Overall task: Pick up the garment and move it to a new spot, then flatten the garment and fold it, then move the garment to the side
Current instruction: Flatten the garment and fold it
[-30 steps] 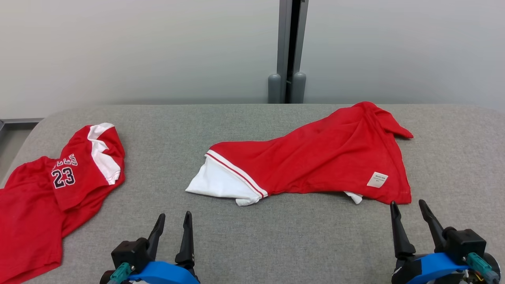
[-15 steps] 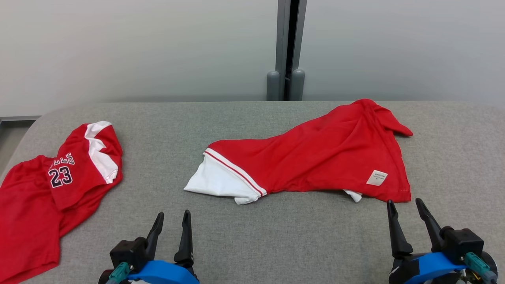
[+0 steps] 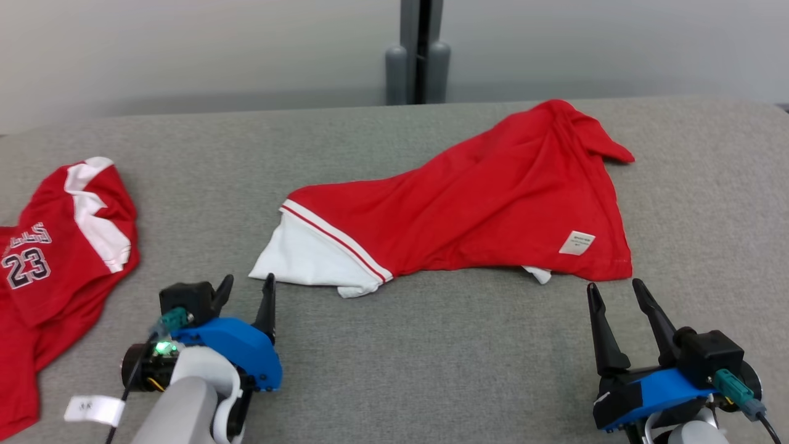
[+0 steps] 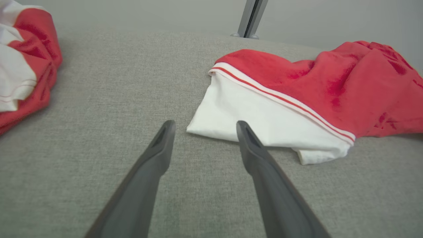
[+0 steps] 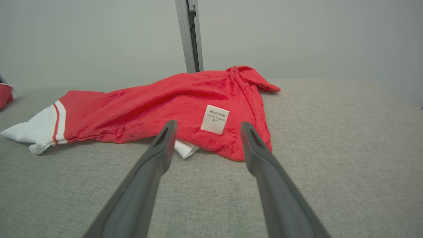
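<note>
**Head view.** The garment (image 3: pixel 468 203), red with a white panel (image 3: pixel 302 259) edged by a red-and-white stripe, lies crumpled across the middle and right of the grey padded table (image 3: pixel 431 357). Its far corner is near the table's back edge. A white label (image 3: pixel 577 242) sits close to its near right corner.

My left claw (image 3: pixel 249 277) stands wide and holds nothing. Its fingertips are just beside the white panel's near left corner; whether they touch the cloth I cannot tell. My right claw (image 3: pixel 614 283) is likewise spread wide and empty. Its fingertips are just short of the red hem below the label, with a strip of bare table between.

A second red garment (image 3: pixel 55 246), marked 23 and crossed by a white band, lies well apart at the table's left edge, on the outer side of my left claw. Behind the table, a grey post (image 3: pixel 418 55) stands against a pale wall (image 3: pixel 185 49).
</note>
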`<state>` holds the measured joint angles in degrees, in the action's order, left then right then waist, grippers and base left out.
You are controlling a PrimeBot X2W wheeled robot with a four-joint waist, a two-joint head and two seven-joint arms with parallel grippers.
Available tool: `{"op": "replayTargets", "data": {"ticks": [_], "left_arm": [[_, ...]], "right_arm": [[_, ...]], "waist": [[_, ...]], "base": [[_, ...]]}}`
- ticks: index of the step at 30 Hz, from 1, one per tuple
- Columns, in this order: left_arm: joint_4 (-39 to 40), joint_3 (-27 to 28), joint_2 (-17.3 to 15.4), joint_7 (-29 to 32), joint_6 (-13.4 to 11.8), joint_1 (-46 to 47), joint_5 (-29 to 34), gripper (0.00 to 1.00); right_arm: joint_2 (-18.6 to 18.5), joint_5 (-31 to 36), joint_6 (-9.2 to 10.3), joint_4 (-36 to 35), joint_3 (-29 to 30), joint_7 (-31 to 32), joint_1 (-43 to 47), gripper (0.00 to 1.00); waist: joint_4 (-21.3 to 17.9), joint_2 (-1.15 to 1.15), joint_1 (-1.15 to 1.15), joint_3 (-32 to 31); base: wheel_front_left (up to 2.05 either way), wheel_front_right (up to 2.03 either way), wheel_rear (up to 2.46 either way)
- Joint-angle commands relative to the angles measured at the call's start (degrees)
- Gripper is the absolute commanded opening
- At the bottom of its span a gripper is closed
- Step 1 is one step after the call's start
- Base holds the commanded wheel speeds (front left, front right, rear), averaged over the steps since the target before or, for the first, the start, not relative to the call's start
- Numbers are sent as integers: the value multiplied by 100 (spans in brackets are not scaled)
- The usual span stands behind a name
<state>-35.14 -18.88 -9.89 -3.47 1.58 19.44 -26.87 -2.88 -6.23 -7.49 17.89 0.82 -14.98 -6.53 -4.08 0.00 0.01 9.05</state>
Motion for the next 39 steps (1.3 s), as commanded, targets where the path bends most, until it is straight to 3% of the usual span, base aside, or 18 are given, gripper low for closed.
{"op": "replayTargets", "data": {"ticks": [1, 12, 13, 14, 15, 25, 34, 35, 36, 37, 38, 39], "left_arm": [[-100, 38, -41, 59, 5, 147, -11, 100], [-1200, 29, -65, 267, 158, 798, -139, 100], [-1266, 1, -39, 309, 206, 804, -153, 53], [-1324, -31, -23, 331, 239, 812, -160, 37], [-1357, -66, -7, 339, 265, 832, -159, 0], [-1146, -180, 26, -91, 356, 962, -112, 0], [-677, -242, 40, -271, 280, 845, -127, 0], [-633, -244, 37, -280, 273, 820, -137, 0], [-592, -241, 33, -296, 266, 803, -146, 0], [-555, -242, 29, -313, 258, 781, -157, 0], [-518, -240, 19, -324, 256, 765, -171, 0], [-477, -237, 5, -323, 249, 744, -181, 0]], "right_arm": [[-2, -50, -1, -8, -3, -29, -68, 100], [-2, 47, -1, -42, 103, -29, -201, 100], [-2, 42, -1, -42, 127, -29, -192, 100], [-3, 30, -1, -19, 179, -29, -189, 100], [-3, 32, -1, 18, 243, -29, -201, 100], [2, 639, -1, 855, 1030, 559, -1100, 100], [-6, 752, -1, 2575, 1372, 1317, -2078, 100], [-5, 740, -1, 2687, 1376, 1291, -2120, 85], [-4, 682, -1, 2786, 1370, 1264, -2151, 50], [-4, 628, -1, 2876, 1365, 1220, -2161, 47], [-4, 581, -1, 2946, 1346, 1158, -2169, 15], [-4, 518, -1, 3002, 1321, 1074, -2195, 0]], "waist": [[-34, 0, -1, 46], [-373, 0, -1, 331], [-383, 0, -1, 332], [-388, 0, -1, 333], [-387, 0, -1, 335], [-189, 0, -1, 356], [167, 0, -1, 447], [185, 0, -1, 446], [199, 0, -1, 443], [211, 0, -1, 434], [217, 0, -1, 425], [219, 0, -1, 414]], "base": [[0, 0, 0], [0, 0, 0], [0, 0, 0], [0, 0, 0], [0, 0, 0], [0, 0, 0], [0, 0, 0], [0, 0, 0], [0, 0, 0], [0, 0, 0], [0, 0, 0], [0, 0, 0]]}}
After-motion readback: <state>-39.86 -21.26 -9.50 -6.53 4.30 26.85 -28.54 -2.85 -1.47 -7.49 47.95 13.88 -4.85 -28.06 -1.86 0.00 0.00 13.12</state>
